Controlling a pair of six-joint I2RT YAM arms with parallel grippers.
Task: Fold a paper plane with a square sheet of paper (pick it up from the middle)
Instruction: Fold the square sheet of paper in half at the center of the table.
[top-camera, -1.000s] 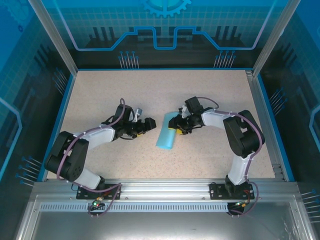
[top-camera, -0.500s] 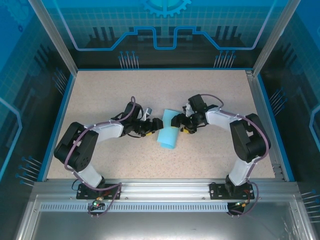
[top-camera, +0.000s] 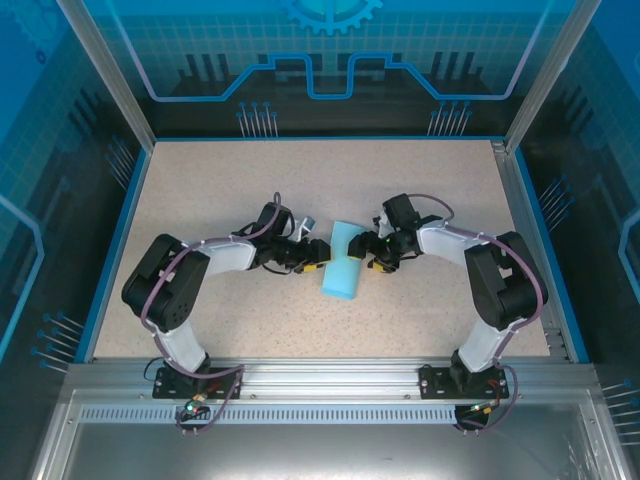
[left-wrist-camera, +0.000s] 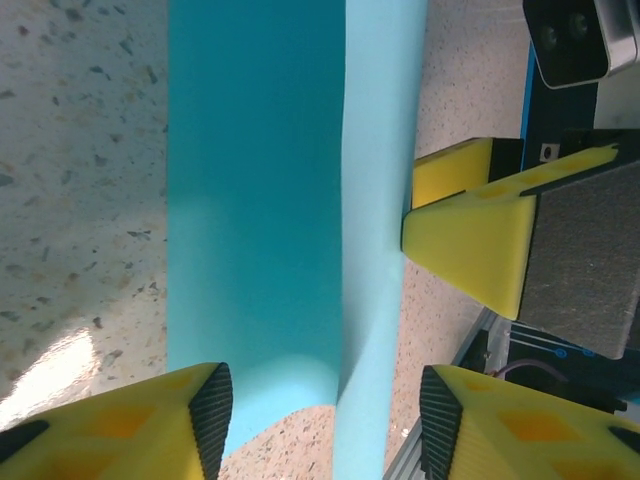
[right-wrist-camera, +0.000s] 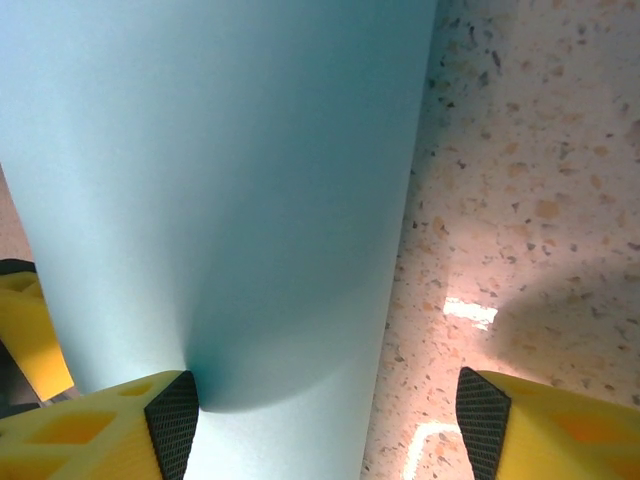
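Closing in, your left claw (top-camera: 320, 251) now straddles the paper (top-camera: 342, 272), unclenched; right claw (top-camera: 371, 257) has released, so handover begins.

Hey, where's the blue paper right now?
In the top view, the paper lies curled near the centre of the table. The left hand is at its left edge and the right hand at its right.

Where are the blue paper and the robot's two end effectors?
blue paper (top-camera: 342, 264), top view, middle of the sheet.
left end effector (left-wrist-camera: 322, 415), left wrist view, midway between its yellow fingertips.
right end effector (right-wrist-camera: 328, 420), right wrist view, midway between its yellow fingertips.
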